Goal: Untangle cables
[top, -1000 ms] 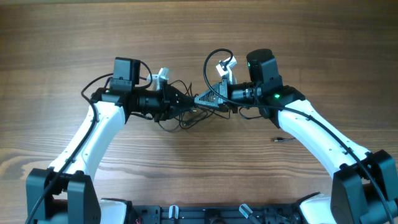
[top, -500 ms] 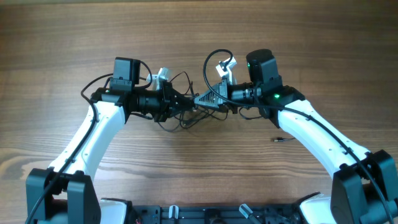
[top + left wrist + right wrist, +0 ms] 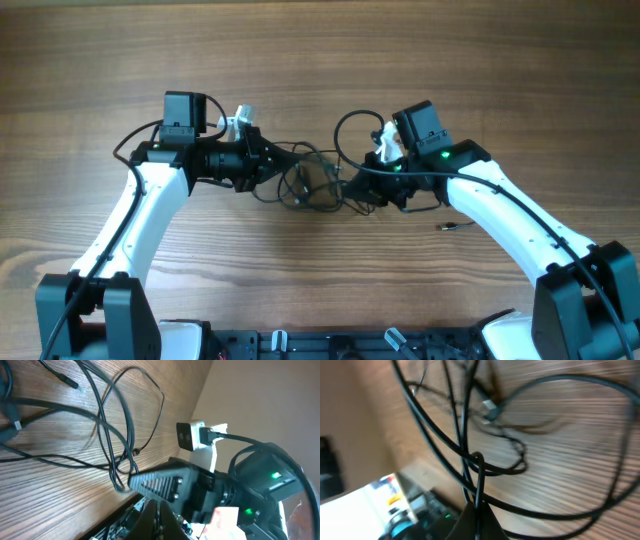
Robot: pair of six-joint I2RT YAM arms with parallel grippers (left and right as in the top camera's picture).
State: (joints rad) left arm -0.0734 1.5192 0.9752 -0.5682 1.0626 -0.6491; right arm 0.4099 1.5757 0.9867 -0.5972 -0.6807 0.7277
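Observation:
Thin black cables (image 3: 312, 185) lie in loose tangled loops on the wooden table between my two grippers. My left gripper (image 3: 288, 160) is shut at the tangle's left side, and its tips hold no cord. In the left wrist view its fingers (image 3: 159, 510) are pressed together below the cables (image 3: 115, 435). My right gripper (image 3: 357, 186) is shut on one cable at the tangle's right side. The right wrist view shows that cord rising from the closed jaws (image 3: 477, 510) among crossing cables (image 3: 465, 435), with a silvery plug (image 3: 490, 407) beyond.
A small loose plug end (image 3: 450, 226) lies on the table (image 3: 320, 60) below the right forearm. The right arm's ribbed finger (image 3: 160, 482) and white camera mount (image 3: 200, 437) fill the near side of the left wrist view.
The left gripper closed and drew back to the left. The right gripper dropped lower and to the right. The tangle between them has been spread wider.

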